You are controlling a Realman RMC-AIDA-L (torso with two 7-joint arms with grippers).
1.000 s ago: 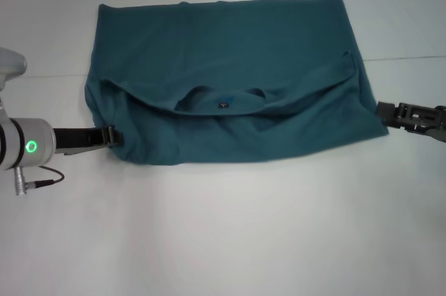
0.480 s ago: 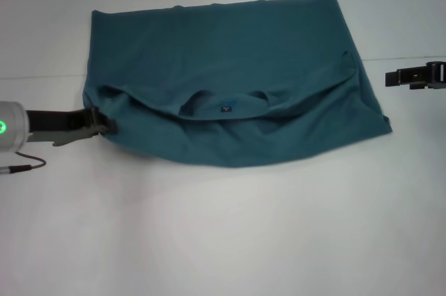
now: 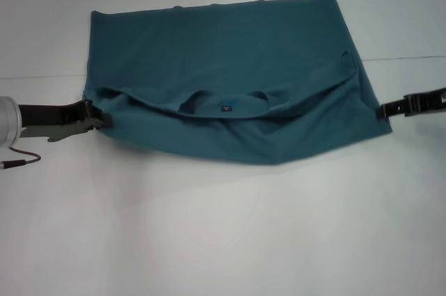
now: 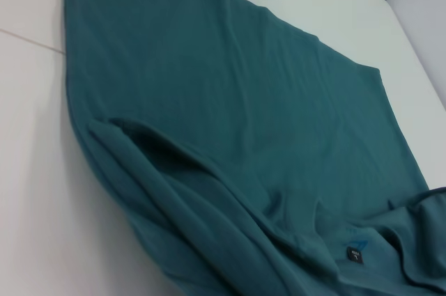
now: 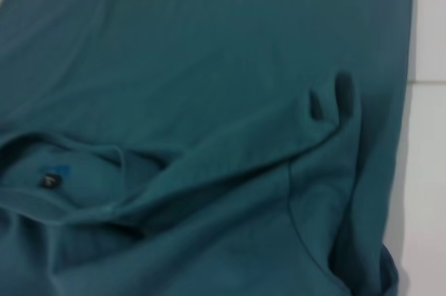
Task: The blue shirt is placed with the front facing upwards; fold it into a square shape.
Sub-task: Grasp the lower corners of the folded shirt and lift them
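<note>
1. Where the white table spreads out before us, we see the blue shirt lying across its far half, folded once so that a wide flap lies over the lower part.
2. We see the round collar near the middle of the fold, with the small dark label inside it; the label shows in both wrist views too.
3. We find creases and a small pucker near the shirt's right side.
4. We see the left gripper low at the shirt's left edge, touching the cloth; its jaws are closed on it.
5. We see the right gripper at the shirt's right corner, touching or just beside it; how its jaws stand, we cannot tell.
6. We see a thin seam line crossing the table behind the shirt.
</note>
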